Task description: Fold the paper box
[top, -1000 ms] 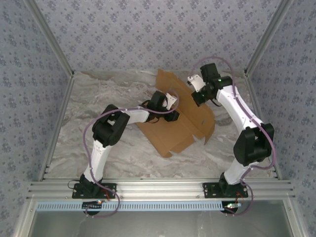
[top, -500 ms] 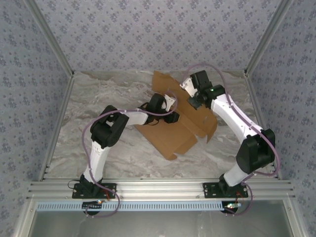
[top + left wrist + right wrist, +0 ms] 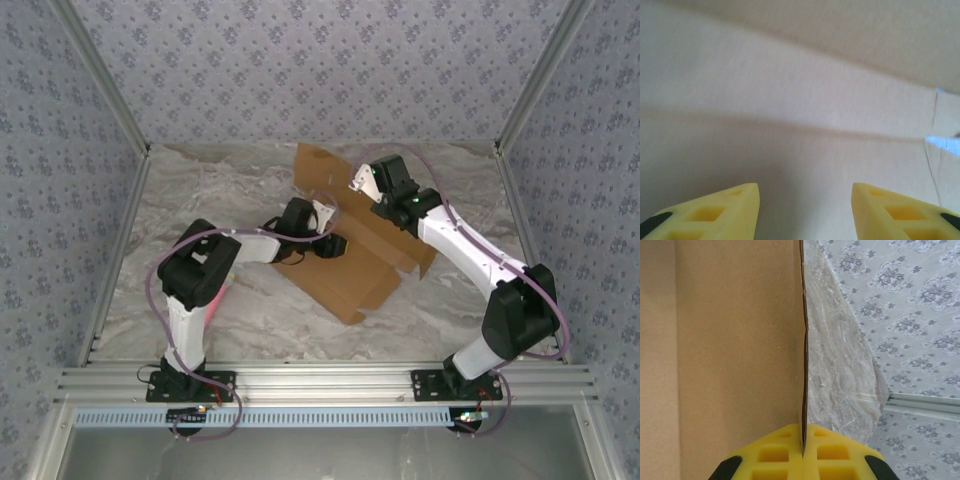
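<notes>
Right gripper (image 3: 803, 434) is clamping the paper box (image 3: 345, 275) flap edge; left gripper (image 3: 805, 195), fingers (image 3: 730, 205) apart, is facing the crease (image 3: 790, 126) just ahead (should pin there, fold slowly).

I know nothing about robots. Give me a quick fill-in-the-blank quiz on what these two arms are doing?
1. The right gripper is shut on an ___ of the paper box.
2. The left gripper faces the box with its jaws ___.
3. The fingers of both grippers are coloured ___.
Missing words: edge; open; yellow.
</notes>
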Robot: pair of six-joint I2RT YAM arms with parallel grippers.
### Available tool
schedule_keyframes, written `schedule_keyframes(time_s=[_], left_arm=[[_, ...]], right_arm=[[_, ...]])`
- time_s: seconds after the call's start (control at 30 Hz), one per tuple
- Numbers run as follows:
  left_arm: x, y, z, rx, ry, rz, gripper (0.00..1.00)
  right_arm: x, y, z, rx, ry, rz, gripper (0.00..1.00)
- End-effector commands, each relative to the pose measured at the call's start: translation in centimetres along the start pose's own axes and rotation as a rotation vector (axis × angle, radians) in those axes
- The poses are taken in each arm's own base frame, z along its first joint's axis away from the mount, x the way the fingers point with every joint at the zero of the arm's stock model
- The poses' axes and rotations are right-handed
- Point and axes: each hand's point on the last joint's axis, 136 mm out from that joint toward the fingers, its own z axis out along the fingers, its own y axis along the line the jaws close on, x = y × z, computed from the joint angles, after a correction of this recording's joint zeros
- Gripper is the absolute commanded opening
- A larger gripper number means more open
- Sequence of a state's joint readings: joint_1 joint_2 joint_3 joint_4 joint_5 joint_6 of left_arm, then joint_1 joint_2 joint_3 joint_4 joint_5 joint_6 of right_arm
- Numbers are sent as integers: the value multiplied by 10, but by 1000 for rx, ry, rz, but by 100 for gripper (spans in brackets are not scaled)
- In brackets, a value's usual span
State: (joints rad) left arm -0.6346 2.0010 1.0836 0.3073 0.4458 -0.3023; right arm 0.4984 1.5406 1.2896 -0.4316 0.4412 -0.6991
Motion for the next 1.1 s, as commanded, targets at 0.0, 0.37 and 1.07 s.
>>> schedule_keyframes(time_s=[0.0,0.37,1.07], left_arm=[[-24,-3,-25,18,-96,-32,52],[-30,37,-84,-92,-196,-176,54],[-42,90,-157,-230,-332,-410,60]], right_arm=[[-2,-12,-3,77,-10,-30,0],[1,-5,10,214,-21,-153,0],[-13,-1,8,417,-142,-335,0]])
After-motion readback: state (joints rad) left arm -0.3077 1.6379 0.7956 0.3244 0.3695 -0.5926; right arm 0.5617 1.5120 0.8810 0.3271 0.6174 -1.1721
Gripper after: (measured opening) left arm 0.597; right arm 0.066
